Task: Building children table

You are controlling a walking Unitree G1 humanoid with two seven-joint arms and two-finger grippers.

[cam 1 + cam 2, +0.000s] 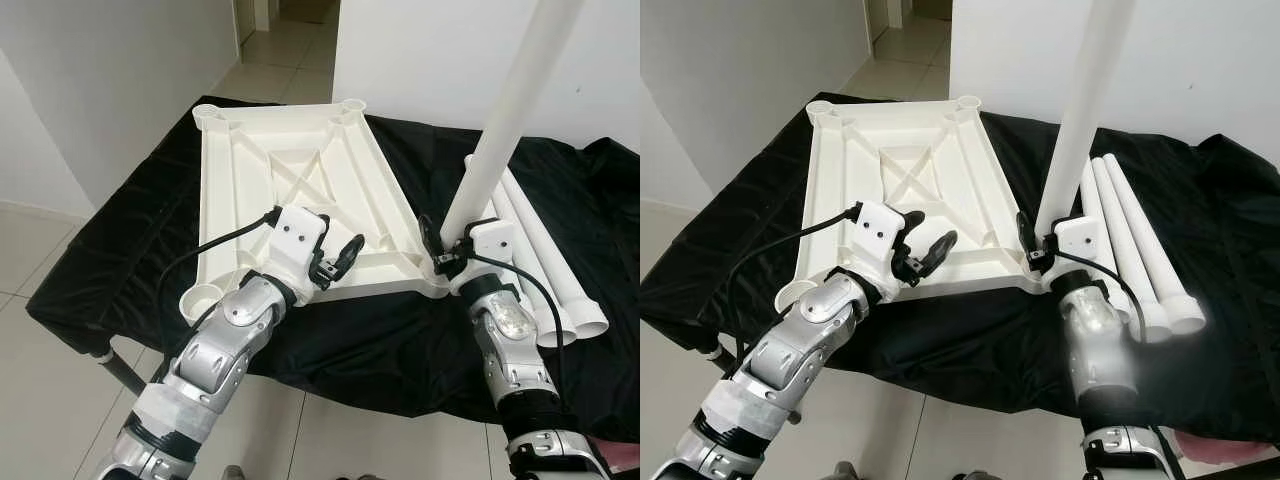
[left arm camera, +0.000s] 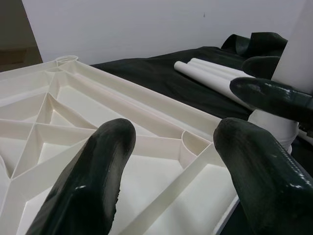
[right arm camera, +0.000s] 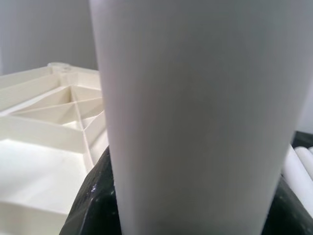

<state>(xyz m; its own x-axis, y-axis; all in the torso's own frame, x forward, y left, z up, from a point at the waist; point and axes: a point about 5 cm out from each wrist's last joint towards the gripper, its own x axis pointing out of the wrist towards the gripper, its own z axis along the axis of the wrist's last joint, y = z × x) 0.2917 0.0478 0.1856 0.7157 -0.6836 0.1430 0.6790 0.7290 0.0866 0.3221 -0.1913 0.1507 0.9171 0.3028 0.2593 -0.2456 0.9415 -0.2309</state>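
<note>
The white table panel (image 1: 300,190) lies upside down, ribs up, on the black-draped tabletop (image 1: 120,250). The right gripper (image 1: 440,250) pinches a white leg (image 1: 500,130) standing upright at the panel's near right corner. The left gripper (image 1: 340,262) hovers spread above the near edge. Three spare legs (image 1: 545,260) lie to the right.

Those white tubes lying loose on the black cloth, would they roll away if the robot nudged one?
Probably, yes. The spare legs are smooth and round, so a sideways nudge would likely roll them, though the soft black cloth and their flared ends may slow that. They look like hollow plastic, so probably light and stiff. The right gripper holds a similar leg upright without visible bending.
</note>
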